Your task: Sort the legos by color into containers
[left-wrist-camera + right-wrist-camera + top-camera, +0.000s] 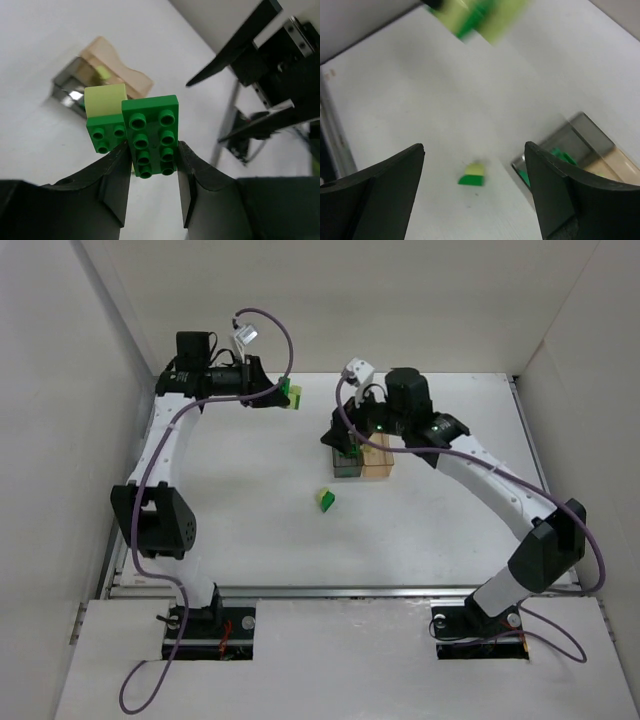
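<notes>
While the left gripper (pixel 154 161) is clamped on the two long side walls of a dark green brick (pixel 152 132), a smaller green brick (pixel 106 134) and a pale yellow-green piece (pixel 105 97) cling to its flank, outside the fingers. The material is hard, glossy and studded. It is judged light and rigid, though slippery on the smooth faces, and the stud joints may part under a knock.

The right gripper (pixel 474 150) is spread wide and holds nothing. A loose two-tone wedge (pixel 472 176) lies on the table (pixel 420 100) below and between its fingers, and is best pinched across its flat sides. The grey container (pixel 580 131), translucent with green bricks inside, sits just beside that gripper. The orange container (pixel 617 165) adjoins it.
</notes>
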